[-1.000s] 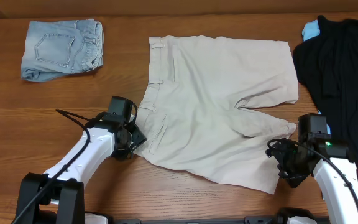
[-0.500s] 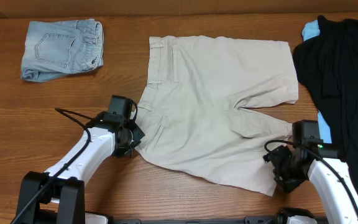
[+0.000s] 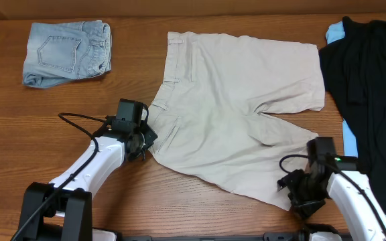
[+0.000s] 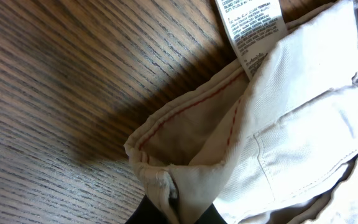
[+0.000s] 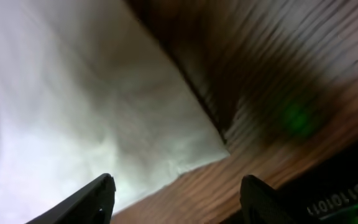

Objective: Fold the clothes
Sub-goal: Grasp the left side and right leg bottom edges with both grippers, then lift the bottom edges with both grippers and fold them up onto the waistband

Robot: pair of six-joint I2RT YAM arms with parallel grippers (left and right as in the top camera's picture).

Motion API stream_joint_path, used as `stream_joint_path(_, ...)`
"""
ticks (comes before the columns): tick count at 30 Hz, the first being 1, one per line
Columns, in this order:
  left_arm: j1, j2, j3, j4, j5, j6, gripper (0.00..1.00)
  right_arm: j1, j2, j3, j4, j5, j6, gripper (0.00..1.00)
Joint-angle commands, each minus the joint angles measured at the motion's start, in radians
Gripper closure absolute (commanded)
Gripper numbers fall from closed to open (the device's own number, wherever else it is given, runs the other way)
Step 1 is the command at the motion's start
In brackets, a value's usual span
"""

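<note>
Two changes: left claw (image 3: 147,137) has clenched the khaki shorts (image 3: 240,107) at their waistband (image 4: 160,180), shifting them rightward; right claw (image 5: 176,183), still open, has neared the hem (image 5: 207,146).

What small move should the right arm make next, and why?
Probably lower and close the right jaws on the hem corner of the khaki shorts: they stand open over it, while the left jaws pinch the waistband corner.

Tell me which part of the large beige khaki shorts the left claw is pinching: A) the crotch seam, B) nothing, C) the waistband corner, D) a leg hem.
C: the left gripper is shut on the waistband corner of the large beige khaki shorts, near the white printed tag.
</note>
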Motion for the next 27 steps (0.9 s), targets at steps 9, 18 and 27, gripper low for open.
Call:
stream_joint_path(9,-0.002,0.009,-0.005,-0.01,-0.013,-0.002,0.96,0.191,0.005,-0.098,0.169,-0.02,0.188,0.34)
stream_joint_path(18,-0.002,0.009,-0.005,-0.029,-0.015,0.021,0.96,0.191,0.068,-0.098,0.203,0.062,0.236,0.47)
stream_joint_path(27,0.016,0.008,0.022,-0.067,-0.008,0.089,0.96,0.191,0.079,-0.092,0.191,0.017,0.183,0.93)
